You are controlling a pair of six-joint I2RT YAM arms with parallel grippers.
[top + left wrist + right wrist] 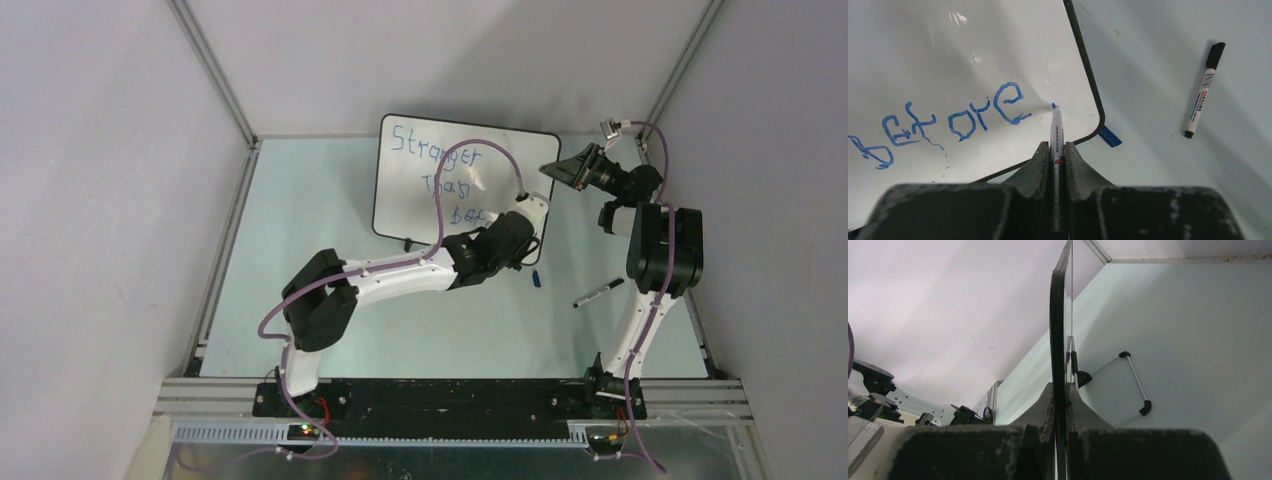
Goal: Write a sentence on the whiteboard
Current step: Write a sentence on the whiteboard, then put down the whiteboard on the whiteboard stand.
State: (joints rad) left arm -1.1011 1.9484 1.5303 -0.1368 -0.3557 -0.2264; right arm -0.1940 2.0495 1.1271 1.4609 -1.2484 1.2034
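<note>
The right gripper [1060,390] clenches the right edge of the glossy white, black-rimmed whiteboard [420,212], which stands propped at far centre. The left gripper [1057,150] grasps a slim blue marker [1056,131], its tip just right of the blue handwritten sentence [955,120]. The writing looks nearly done, so next comes a clean lift-off.

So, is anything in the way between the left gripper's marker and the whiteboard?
Nothing visible. The marker in the left gripper has its tip at bare whiteboard, just right of the last written word. The black-capped pen and blue cap lie on the table, off the board.
</note>
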